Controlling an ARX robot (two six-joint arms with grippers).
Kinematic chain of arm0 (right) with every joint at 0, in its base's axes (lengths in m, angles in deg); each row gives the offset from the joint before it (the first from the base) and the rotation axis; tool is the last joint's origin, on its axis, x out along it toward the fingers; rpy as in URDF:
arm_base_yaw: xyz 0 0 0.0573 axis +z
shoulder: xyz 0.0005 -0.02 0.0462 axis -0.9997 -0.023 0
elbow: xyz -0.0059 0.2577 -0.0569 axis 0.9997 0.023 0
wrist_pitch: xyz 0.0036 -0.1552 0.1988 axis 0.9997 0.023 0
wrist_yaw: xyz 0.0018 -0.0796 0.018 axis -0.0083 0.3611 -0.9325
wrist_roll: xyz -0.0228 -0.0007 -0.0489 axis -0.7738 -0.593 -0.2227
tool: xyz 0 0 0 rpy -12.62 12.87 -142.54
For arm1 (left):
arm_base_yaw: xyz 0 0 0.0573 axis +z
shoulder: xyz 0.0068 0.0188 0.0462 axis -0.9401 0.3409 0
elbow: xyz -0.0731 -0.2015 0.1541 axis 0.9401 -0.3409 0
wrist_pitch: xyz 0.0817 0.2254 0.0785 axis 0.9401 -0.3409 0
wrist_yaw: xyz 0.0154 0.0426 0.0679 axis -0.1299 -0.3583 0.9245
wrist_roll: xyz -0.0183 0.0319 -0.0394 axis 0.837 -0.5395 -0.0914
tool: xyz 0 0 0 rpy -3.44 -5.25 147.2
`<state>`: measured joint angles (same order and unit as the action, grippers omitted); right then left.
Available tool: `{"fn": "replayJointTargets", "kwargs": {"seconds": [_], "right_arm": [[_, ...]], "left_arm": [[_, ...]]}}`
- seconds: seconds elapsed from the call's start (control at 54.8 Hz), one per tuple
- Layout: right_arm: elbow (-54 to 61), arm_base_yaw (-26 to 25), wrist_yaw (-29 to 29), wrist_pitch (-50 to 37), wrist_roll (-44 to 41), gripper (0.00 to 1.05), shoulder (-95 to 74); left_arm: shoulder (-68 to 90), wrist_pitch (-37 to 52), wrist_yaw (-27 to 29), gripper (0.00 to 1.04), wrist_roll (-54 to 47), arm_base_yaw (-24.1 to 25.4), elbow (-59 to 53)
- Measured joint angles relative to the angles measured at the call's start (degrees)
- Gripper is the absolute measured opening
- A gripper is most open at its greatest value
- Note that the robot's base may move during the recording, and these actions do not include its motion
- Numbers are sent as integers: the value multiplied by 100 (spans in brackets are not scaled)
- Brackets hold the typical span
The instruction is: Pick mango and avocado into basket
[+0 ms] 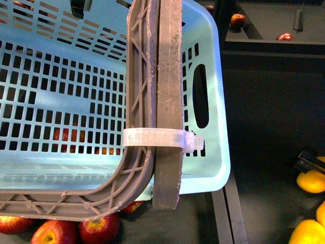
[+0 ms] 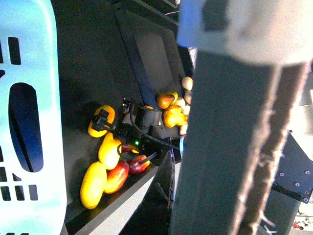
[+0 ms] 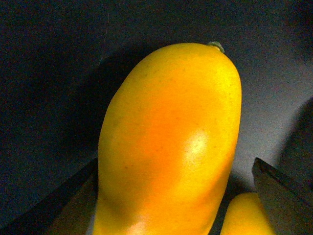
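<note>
The light blue basket (image 1: 66, 91) hangs close in front of the front camera, its brown-grey handles (image 1: 167, 91) bound by a white zip tie (image 1: 157, 138). My left gripper (image 2: 205, 196) is shut on a basket handle (image 2: 230, 137), which covers the right-centre part of the left wrist view. My right gripper (image 3: 175, 166) is open and straddles a yellow-orange mango (image 3: 171, 112), one finger (image 3: 63, 200) on each side and apart from it. In the front view this gripper (image 1: 307, 161) sits over the mango (image 1: 312, 182) at the far right. No avocado is in view.
More yellow mangoes (image 1: 307, 231) lie near the front right and beside the right arm (image 2: 108, 149). Red apples (image 1: 96, 229) lie under the basket, and others (image 1: 237, 20) sit in dark trays at the back right. Dark tray rims (image 1: 223, 213) run between the compartments.
</note>
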<state>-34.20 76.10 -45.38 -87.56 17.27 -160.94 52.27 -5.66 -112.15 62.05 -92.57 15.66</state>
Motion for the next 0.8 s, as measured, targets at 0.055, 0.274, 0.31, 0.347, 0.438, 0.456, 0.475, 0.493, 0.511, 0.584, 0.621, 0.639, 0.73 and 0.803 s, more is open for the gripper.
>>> {"fn": "replayJointTargets", "kwargs": {"seconds": [0.055, 0.274, 0.31, 0.347, 0.438, 0.456, 0.475, 0.493, 0.511, 0.584, 0.621, 0.639, 0.73, 0.803], "right_arm": [[28, 0, 2, -13, -4, 85, 11], [57, 0, -46, -79, -2, 60, 20], [59, 0, -42, -92, -2, 60, 20], [63, -2, -42, -111, -4, 59, 20], [87, -4, -52, -140, -7, 58, 20], [92, -4, -52, -146, -7, 58, 20], [98, -7, -50, -151, -11, 58, 20], [105, -7, -50, -157, -13, 58, 20], [120, -9, -50, -175, -13, 58, 20], [168, -15, -59, -219, -17, 58, 24], [186, -22, -59, -232, -20, 58, 28], [201, -24, -59, -236, -20, 58, 31], [262, -33, -59, -267, -37, 58, 44], [332, -37, -59, -308, -46, 58, 70]], "left_arm": [[0, 0, -2, 7, 2, 0, -2], [-2, 0, -4, 7, 4, 0, 0], [-2, 0, -4, 7, 4, 0, 0], [-2, 0, -4, 7, 4, 0, 0], [-2, 0, -4, 7, 0, 0, 0], [-2, 0, -4, 7, 0, 0, -2], [-2, 0, -4, 7, 0, 0, -2], [-2, 0, -4, 7, 2, 0, 0], [-2, 0, -4, 7, 2, 0, -2], [-2, 0, -4, 7, 2, 0, 0], [-2, 0, -4, 7, 2, 0, 0], [-2, 0, -4, 7, 2, 0, 0], [-2, 0, -4, 7, 0, 0, -2], [-2, 0, -4, 7, 2, 0, 0]]}}
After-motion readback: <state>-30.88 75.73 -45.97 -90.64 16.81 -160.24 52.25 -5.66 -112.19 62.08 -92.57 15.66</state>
